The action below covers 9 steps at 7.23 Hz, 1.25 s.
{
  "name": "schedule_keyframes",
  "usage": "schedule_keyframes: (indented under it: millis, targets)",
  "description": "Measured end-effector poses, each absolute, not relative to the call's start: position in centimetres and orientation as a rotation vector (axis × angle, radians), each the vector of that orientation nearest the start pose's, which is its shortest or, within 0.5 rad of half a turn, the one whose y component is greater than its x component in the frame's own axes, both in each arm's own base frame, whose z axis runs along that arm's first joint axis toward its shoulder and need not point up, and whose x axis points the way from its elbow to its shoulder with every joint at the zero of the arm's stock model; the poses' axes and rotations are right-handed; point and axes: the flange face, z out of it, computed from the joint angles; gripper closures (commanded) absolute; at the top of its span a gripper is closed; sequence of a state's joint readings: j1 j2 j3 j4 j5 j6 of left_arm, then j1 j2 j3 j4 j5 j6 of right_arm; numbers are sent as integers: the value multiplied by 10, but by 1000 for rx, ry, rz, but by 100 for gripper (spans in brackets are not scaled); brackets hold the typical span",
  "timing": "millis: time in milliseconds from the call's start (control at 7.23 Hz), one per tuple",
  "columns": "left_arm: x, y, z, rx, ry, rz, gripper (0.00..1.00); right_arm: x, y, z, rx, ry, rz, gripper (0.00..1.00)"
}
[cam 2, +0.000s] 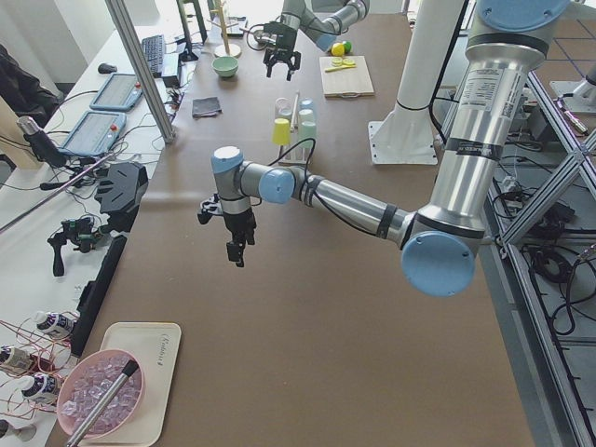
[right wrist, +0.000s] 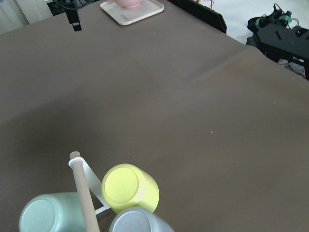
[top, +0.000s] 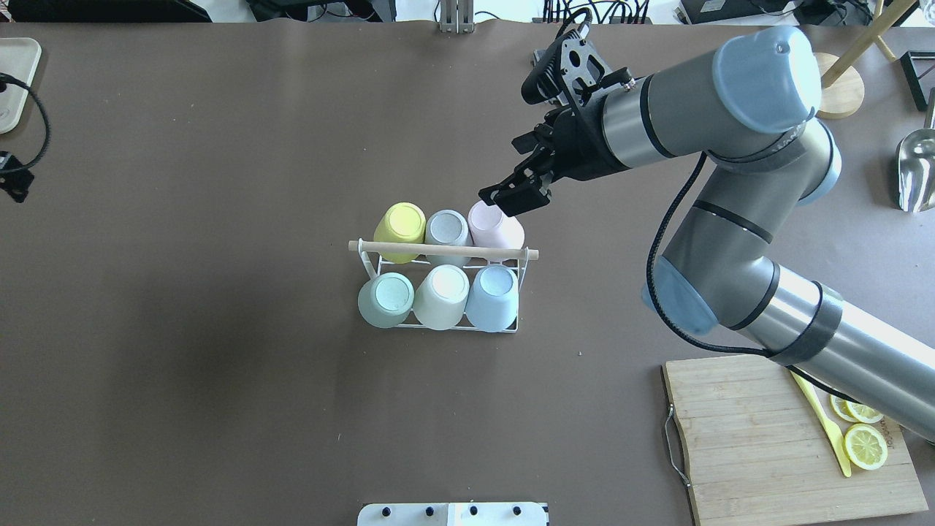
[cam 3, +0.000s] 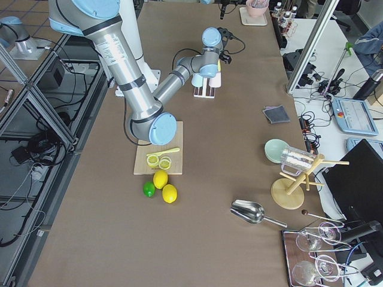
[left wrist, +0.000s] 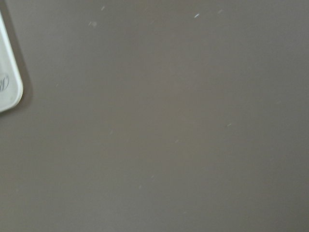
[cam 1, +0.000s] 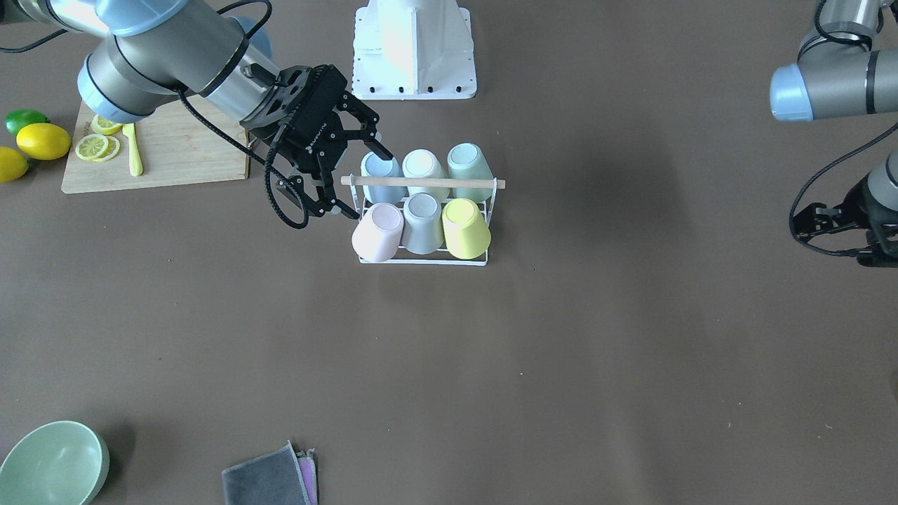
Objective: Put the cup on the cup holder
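The right hand hovered spread open and empty beside the upturned pink cup on the cup holder, while whether the left hand was clenched could not be told.

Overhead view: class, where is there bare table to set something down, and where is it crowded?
Free: the stretch between the cup holder and the white tray at the left edge; the strip between holder and base plate. Crowded: the full holder, with the right gripper open by the pink cup; the cutting board corner.
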<state>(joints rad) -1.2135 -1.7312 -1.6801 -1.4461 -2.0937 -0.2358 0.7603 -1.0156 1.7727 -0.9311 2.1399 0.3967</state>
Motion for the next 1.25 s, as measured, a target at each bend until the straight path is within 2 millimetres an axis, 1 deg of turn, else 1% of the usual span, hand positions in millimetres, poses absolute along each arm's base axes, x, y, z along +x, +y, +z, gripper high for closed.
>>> schedule_keyframes:
  millis: [138,277,415,554,692,830,969,1107,1246]
  targets:
    - [67,-537,581,-52,587,105,2,-373,-481,175,761,-1172,-739,0]
    - [19,-524,607,-72,645,54,2,-363,-487,186,693,-1160,-728,0]
    - [-13,-512,626,-83,690,16,2,-356,-491,204,643,-1150,-715,0]
    - [-38,-497,642,-95,709,-27,2,-348,-495,223,604,-1141,-701,0]
    - [-58,-481,657,-105,717,-71,2,-335,-501,246,578,-1124,-692,0]
    - [-71,-468,667,-116,721,-101,2,-312,-508,279,585,-1082,-718,0]
    - [-75,-461,672,-121,722,-115,2,-283,-515,315,612,-1025,-758,0]
    - [-77,-461,670,-115,723,-118,2,-247,-523,348,626,-971,-756,0]
    - [-77,-464,665,-93,722,-110,2,-211,-532,378,609,-923,-707,0]
